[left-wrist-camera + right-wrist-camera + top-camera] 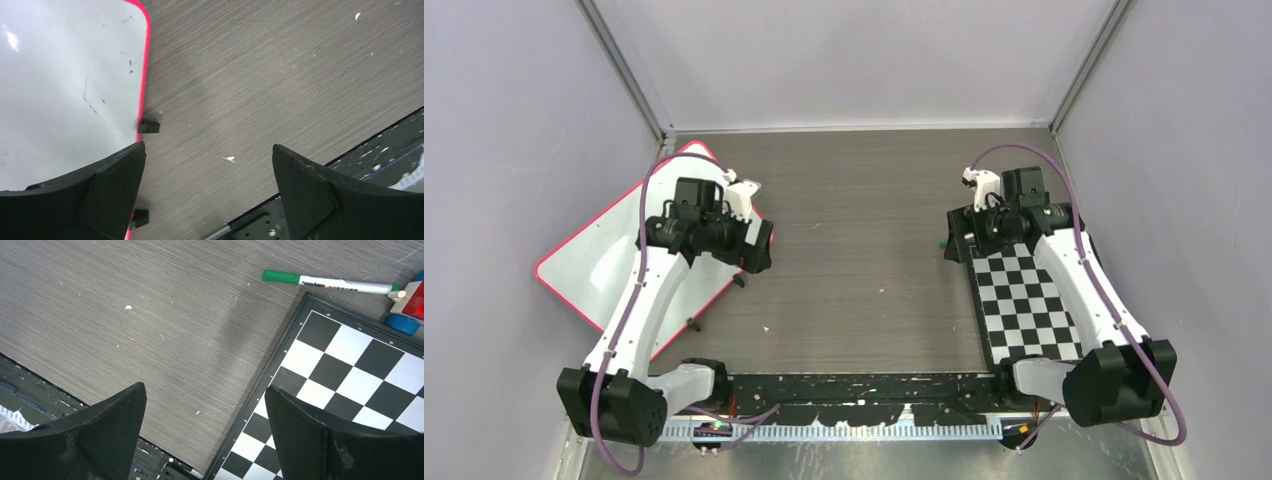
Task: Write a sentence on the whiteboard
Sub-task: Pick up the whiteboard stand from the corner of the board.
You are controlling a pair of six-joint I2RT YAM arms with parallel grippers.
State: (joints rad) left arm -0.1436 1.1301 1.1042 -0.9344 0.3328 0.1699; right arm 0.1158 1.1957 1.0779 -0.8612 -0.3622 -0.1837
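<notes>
**White board at the left, both claws spread wide**

From the top camera, you see the large flat white whiteboard [589, 262] with rounded corners and a thin pink-red rim. It lies askew at the left side of the grey wood-grain table [864, 230], partly under the left arm. The left claw [749, 225] hangs over the board's right-hand edge. The right claw [964, 210] hangs over the far end of the black-and-white checkerboard mat [1024, 300], well apart from the board.

In your left wrist view, the left claw [207, 150] stands wide with nothing between its black fingers. The whiteboard [60, 90] fills the left, its surface showing a few faint dark specks. Two small black clips [149, 126] sit on its red edge against the table.

In your right wrist view, the right claw [205, 390] is likewise wide and holds nothing. A white marker with a green cap [325, 282] lies on the table just beyond the checkerboard mat [350, 370]. A small red-and-blue object [407, 307] sits at the marker's right end.
</notes>
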